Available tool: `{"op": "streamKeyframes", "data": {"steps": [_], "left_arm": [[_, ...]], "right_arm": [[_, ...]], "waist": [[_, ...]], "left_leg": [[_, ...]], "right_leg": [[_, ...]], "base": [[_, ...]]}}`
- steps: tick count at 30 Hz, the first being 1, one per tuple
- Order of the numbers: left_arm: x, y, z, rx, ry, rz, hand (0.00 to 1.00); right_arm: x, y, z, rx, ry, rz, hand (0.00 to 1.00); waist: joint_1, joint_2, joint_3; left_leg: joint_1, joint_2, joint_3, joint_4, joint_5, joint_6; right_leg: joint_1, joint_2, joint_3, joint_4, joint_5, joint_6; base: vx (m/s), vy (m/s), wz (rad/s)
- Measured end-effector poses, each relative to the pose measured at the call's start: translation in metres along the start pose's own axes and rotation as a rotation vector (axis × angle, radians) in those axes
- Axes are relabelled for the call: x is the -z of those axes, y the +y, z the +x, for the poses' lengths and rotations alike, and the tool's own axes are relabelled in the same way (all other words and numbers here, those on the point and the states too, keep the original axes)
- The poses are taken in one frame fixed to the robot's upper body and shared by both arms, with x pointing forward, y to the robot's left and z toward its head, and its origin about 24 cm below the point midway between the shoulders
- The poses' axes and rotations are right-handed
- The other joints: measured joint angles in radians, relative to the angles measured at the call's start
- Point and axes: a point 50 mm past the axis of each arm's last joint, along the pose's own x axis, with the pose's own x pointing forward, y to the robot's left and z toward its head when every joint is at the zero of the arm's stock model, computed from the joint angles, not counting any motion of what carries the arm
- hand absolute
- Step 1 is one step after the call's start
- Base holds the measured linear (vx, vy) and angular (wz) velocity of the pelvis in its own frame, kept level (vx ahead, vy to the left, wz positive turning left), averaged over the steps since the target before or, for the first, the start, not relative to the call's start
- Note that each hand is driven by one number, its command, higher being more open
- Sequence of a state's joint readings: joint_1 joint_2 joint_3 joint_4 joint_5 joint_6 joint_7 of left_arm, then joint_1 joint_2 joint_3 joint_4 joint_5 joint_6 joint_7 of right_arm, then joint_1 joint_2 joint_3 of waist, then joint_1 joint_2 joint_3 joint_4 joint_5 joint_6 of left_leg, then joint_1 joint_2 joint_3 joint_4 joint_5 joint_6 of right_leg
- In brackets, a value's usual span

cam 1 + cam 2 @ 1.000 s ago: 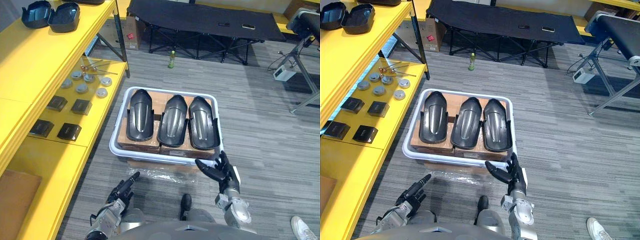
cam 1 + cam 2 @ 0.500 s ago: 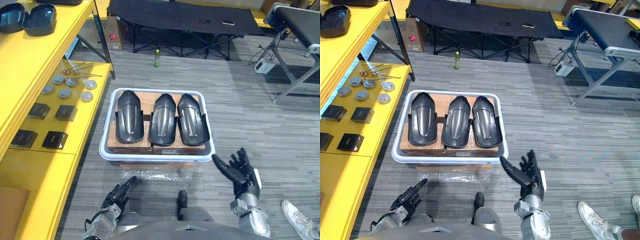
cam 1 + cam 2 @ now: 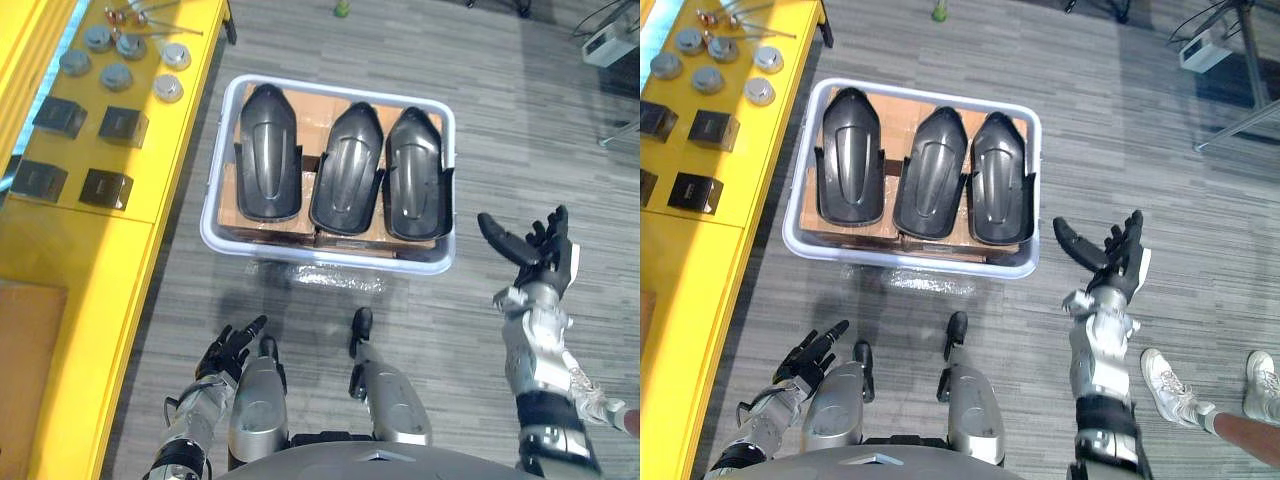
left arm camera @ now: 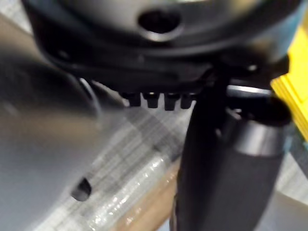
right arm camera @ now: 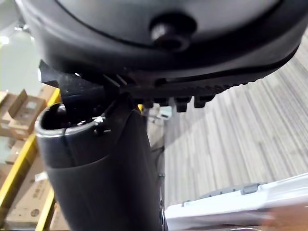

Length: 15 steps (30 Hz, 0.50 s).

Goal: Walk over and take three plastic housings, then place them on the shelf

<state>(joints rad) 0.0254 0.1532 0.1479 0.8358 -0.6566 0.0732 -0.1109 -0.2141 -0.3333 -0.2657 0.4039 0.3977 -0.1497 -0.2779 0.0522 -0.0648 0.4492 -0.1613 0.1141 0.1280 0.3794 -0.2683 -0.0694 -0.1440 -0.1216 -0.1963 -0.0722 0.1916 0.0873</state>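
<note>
The right hand is spread wide, left hand relaxed, both empty; three housings lie left of the right one, in the bin; packed close, one lifted may drag its neighbour.

1. The head camera now looks more steeply down, so the whole scene shifts in the picture.
2. The right hand has left the near right corner of the white bin. It is now raised, fingers spread, apart from the bin's right wall.
3. The left hand seems drawn closer to the body, though the camera's shift blurs this.
</note>
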Motion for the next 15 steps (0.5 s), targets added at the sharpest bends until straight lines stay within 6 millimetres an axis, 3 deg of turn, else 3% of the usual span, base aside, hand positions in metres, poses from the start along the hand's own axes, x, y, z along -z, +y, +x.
{"op": "streamKeyframes", "data": {"steps": [3, 8, 15], "left_arm": [[0.001, 0.001, 0.000, 0.000, 0.010, 0.016, 1.00], [0.008, -0.006, 0.001, 0.026, 0.033, 0.041, 1.00], [0.010, 0.000, 0.001, 0.004, 0.055, 0.037, 1.00]], "right_arm": [[-0.007, -0.002, 0.014, 0.010, 0.012, -0.037, 1.00], [-0.030, -0.010, 0.045, 0.030, 0.021, -0.130, 1.00], [-0.027, -0.016, 0.060, 0.019, 0.123, -0.197, 1.00]], "waist": [[0.008, 0.002, 0.003], [0.016, 0.041, 0.036], [0.038, 0.047, 0.054]], "left_leg": [[-0.021, -0.006, -0.017, 0.002, 0.003, 0.004], [-0.034, -0.036, -0.041, 0.003, 0.013, 0.022], [-0.088, -0.043, -0.081, 0.041, 0.016, 0.026]], "right_leg": [[-0.011, -0.005, -0.018, 0.001, 0.000, 0.000], [-0.028, -0.035, -0.038, 0.036, -0.003, 0.000], [-0.085, -0.052, -0.071, 0.122, -0.032, -0.006]], "base": [[-0.01, -0.008, 0.17], [-0.03, 0.029, 0.12], [-0.07, 0.012, 0.15]]}}
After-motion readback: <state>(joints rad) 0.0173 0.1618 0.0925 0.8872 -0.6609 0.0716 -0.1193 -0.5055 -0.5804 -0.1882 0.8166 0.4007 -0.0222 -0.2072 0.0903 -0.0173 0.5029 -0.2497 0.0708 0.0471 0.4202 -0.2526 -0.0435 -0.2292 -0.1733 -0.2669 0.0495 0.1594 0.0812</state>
